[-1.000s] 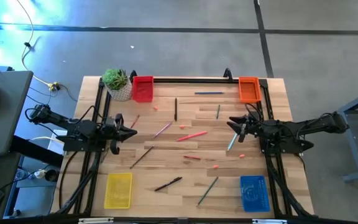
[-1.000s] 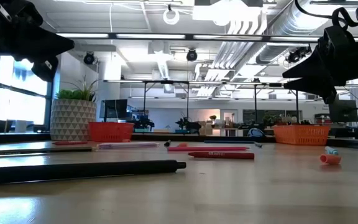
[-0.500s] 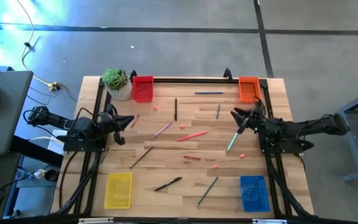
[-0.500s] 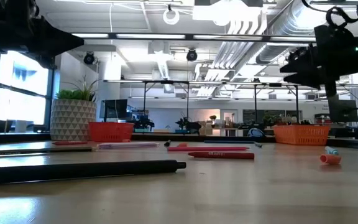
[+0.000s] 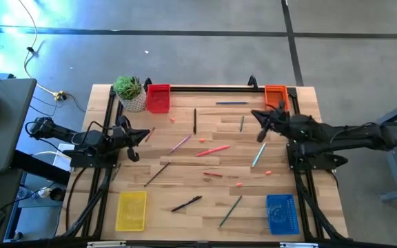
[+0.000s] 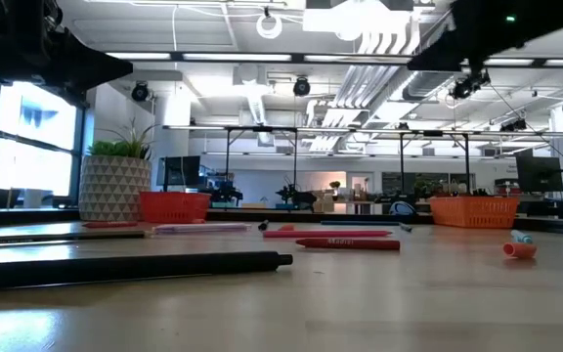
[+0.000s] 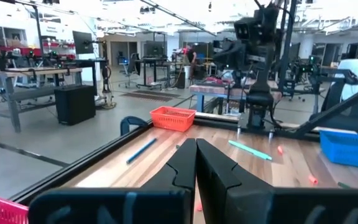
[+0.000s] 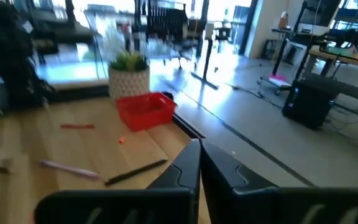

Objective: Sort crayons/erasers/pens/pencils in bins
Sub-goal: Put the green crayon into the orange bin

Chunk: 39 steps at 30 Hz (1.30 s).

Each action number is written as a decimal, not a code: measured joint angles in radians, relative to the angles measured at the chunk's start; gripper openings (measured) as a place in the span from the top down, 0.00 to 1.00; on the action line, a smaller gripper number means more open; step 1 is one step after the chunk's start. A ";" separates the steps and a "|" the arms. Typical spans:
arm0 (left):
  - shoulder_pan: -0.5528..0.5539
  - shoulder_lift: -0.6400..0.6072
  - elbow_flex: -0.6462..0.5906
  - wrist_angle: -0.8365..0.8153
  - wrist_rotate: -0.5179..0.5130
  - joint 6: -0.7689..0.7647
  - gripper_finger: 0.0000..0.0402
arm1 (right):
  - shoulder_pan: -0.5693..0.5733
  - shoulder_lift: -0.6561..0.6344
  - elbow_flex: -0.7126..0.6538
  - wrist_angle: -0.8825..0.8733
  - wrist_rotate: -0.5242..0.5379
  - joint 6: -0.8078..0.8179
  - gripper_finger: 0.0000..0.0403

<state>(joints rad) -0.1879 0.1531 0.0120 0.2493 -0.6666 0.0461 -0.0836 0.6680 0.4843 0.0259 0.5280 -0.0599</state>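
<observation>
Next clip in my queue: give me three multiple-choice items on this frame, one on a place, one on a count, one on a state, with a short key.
1. Where does the potted plant stand?
A. beside the red bin, at a far corner of the table
B. next to the blue bin
C. at the table's middle

2. How many mesh bins are on the table?
A. two
B. three
C. four

3. How do the right claw's fingers stand?
A. spread wide
B. shut with nothing between them
C. clamped on a pencil

Key:
1 A, the high view shows the pot touching distance from the red bin.
2 C, there are the red bin, orange bin, yellow bin and blue bin.
3 B, the right wrist view shows its fingers pressed together, empty.
</observation>
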 joint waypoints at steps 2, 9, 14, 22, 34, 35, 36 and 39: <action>0.000 0.008 0.000 -0.004 0.000 -0.014 1.00 | -0.053 0.091 0.081 -0.048 -0.050 -0.009 1.00; 0.000 0.045 0.000 -0.019 0.004 -0.052 1.00 | -0.194 0.379 0.332 -0.275 -0.146 0.148 1.00; 0.000 0.063 0.000 -0.021 0.003 -0.050 1.00 | -0.237 0.541 0.462 -0.444 -0.152 0.342 1.00; 0.000 0.063 0.000 -0.029 0.042 0.000 1.00 | -0.260 0.712 0.497 -0.561 -0.194 0.680 1.00; 0.000 0.063 0.000 -0.048 0.061 -0.027 1.00 | -0.341 0.856 0.483 -0.672 -0.267 0.872 1.00; 0.000 0.063 0.000 -0.050 0.062 -0.036 1.00 | -0.353 0.867 0.483 -0.673 -0.285 0.874 1.00; 0.000 0.063 0.000 -0.052 0.065 -0.043 1.00 | -0.365 0.878 0.483 -0.670 -0.299 0.875 1.00; 0.000 0.063 0.000 -0.054 0.092 -0.047 1.00 | -0.397 0.911 0.483 -0.672 -0.312 0.894 0.96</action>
<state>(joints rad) -0.1875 0.2161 0.0120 0.1951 -0.5745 -0.0011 -0.4810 1.5791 0.9672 -0.6466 0.2157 0.8344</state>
